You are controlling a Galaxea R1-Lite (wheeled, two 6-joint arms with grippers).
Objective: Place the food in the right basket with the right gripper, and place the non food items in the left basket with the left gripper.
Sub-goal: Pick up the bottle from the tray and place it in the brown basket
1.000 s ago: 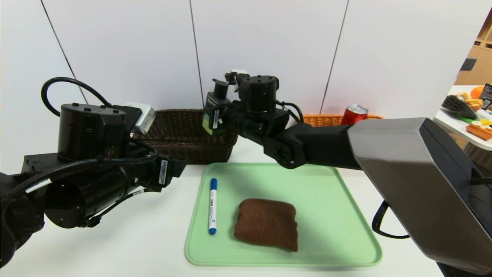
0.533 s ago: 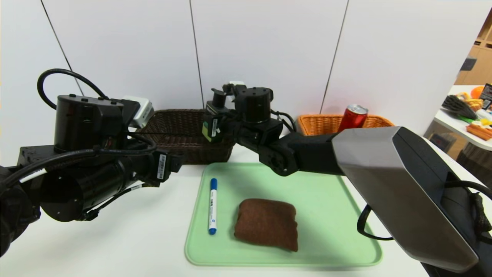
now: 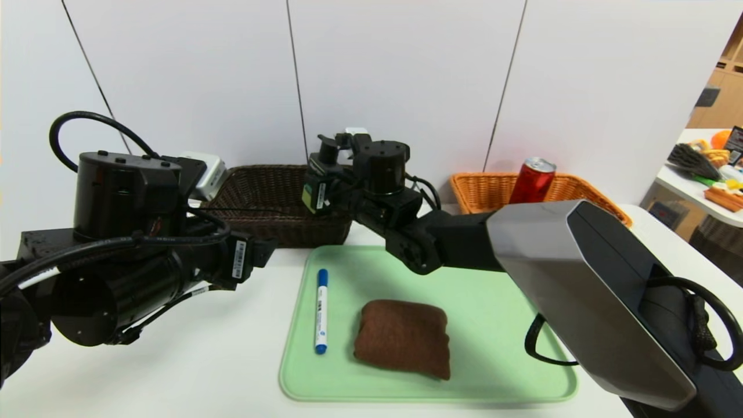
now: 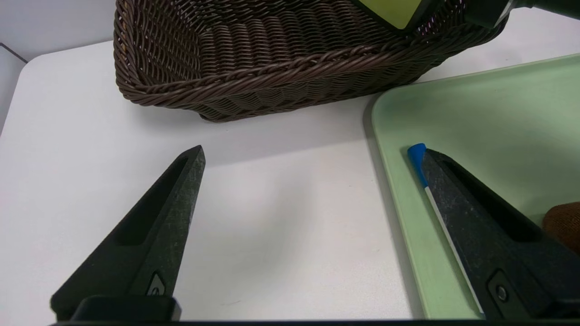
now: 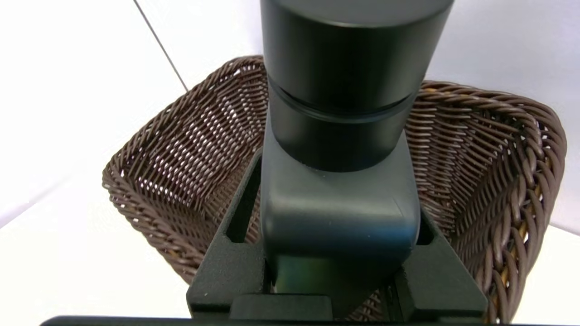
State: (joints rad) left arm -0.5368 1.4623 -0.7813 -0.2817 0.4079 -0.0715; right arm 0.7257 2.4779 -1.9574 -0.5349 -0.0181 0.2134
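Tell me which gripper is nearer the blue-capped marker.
Left. The left gripper hovers open beside the tray's edge, one of its jaws above the marker. The right gripper holds the green pump bottle over the dark brown basket, farther back.

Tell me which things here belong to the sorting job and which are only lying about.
Job:
- can, in orange basket
- pump bottle, held by right hand over brown basket
- marker
- towel
- left hand, open

Lying about:
- green tray
- clutter on side table
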